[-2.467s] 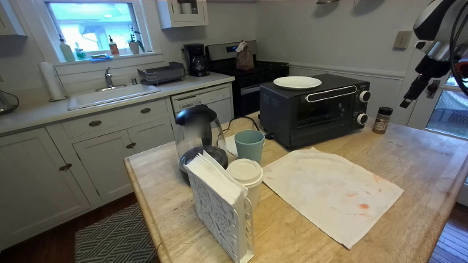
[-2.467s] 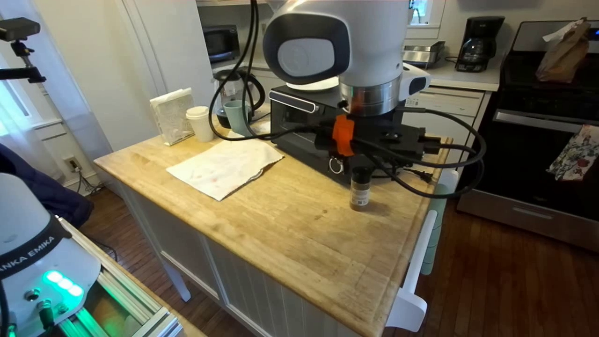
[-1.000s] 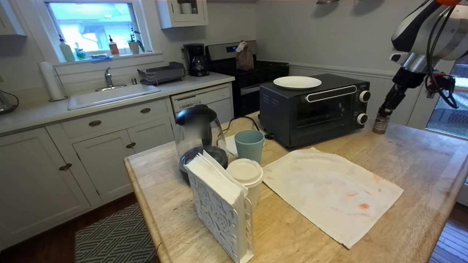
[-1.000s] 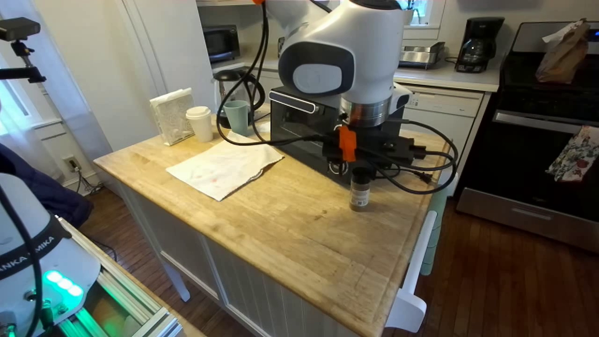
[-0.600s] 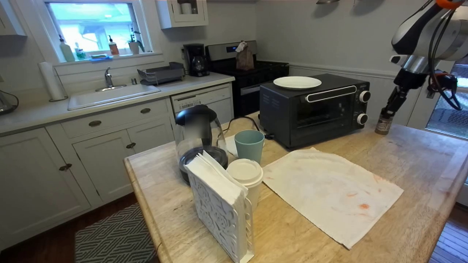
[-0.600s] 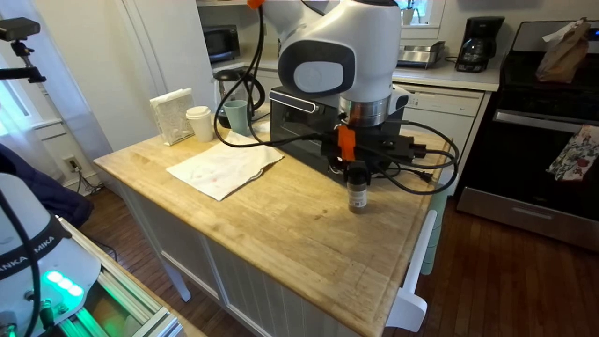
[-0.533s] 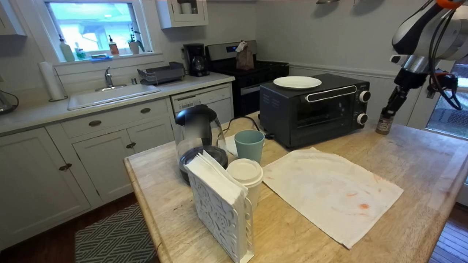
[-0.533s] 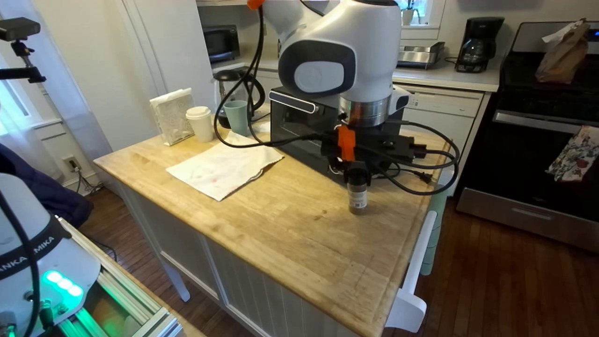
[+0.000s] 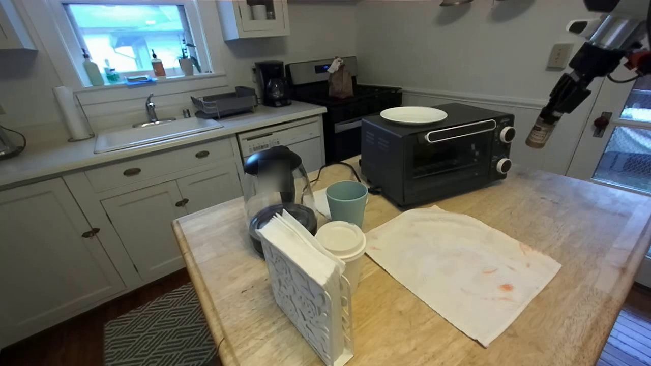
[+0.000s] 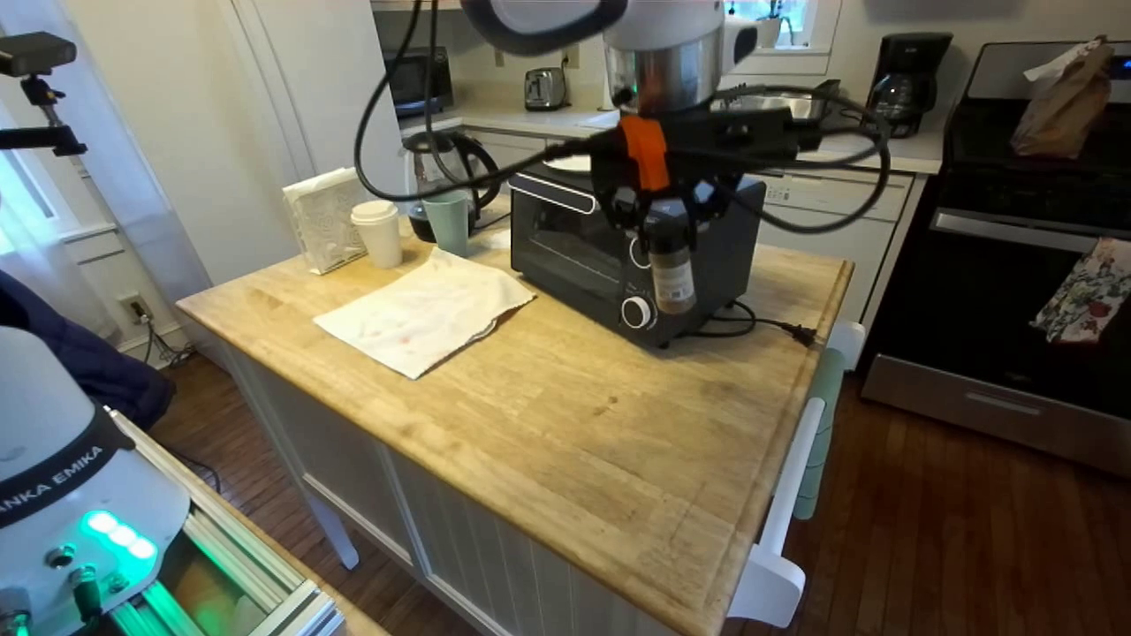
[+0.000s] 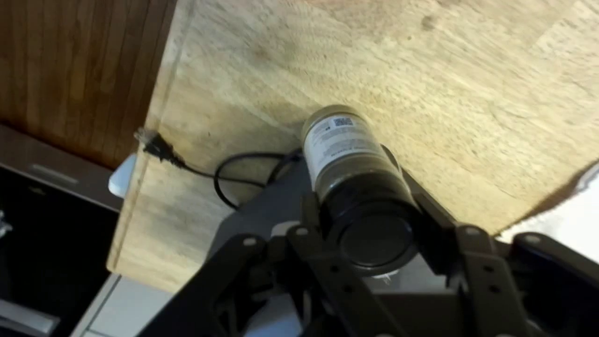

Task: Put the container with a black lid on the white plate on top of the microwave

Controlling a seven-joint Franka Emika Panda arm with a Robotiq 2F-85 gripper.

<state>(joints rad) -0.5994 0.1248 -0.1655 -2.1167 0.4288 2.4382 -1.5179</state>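
Note:
Lifted off the wooden table, the container with a black lid (image 9: 540,133) hangs tilted from my gripper (image 9: 552,113). In the wrist view the gripper (image 11: 369,210) is shut on its black cap, one finger on each side, and the labelled body (image 11: 344,140) points away from the camera. An exterior view shows the container (image 10: 674,278) in front of the microwave's (image 10: 574,238) knob side. On top of the microwave (image 9: 442,152) lies the white plate (image 9: 413,115) with nothing on it; only a sliver of the plate (image 10: 570,164) shows past the arm in an exterior view.
A stained cloth (image 9: 463,269) lies before the microwave. Beside it stand a teal mug (image 9: 347,202), a white-lidded cup (image 9: 342,241), a glass kettle (image 9: 279,198) and a napkin holder (image 9: 310,290). A loose cord with a plug (image 10: 800,333) trails behind the microwave.
My gripper came down over the container, shut on its cap and shifted it slightly. Since half a second ago it has risen, carrying the container off the table; the container now leans.

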